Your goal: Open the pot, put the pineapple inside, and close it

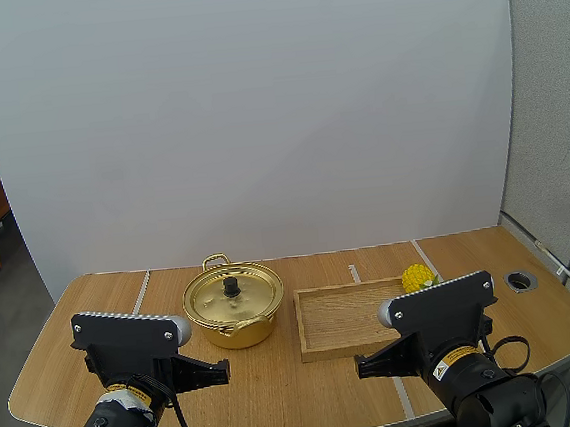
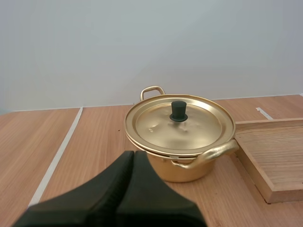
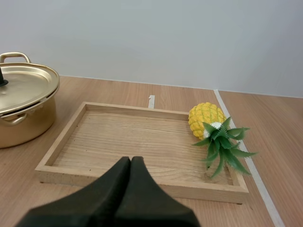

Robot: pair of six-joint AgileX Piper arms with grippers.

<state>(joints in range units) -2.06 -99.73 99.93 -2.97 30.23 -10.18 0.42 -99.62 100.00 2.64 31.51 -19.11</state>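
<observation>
The left gripper (image 1: 225, 371), fingers pressed together on nothing, hangs low over the near part of the table (image 1: 95, 320). It points at the gold pot (image 1: 231, 333), which sits just ahead of it with its lid (image 2: 189, 130) on and a black knob (image 2: 178, 111) at the centre. The right gripper (image 1: 360, 370), likewise pressed together and empty, hangs just short of the near rim of the tray (image 1: 302, 327). The pineapple (image 3: 204, 118) lies on its side in the tray's far right corner, green leaves turned toward the near side, well apart from both grippers. Pot and tray stand side by side, close but not touching, the pot to the left, one handle (image 2: 213, 153) reaching toward the tray.
</observation>
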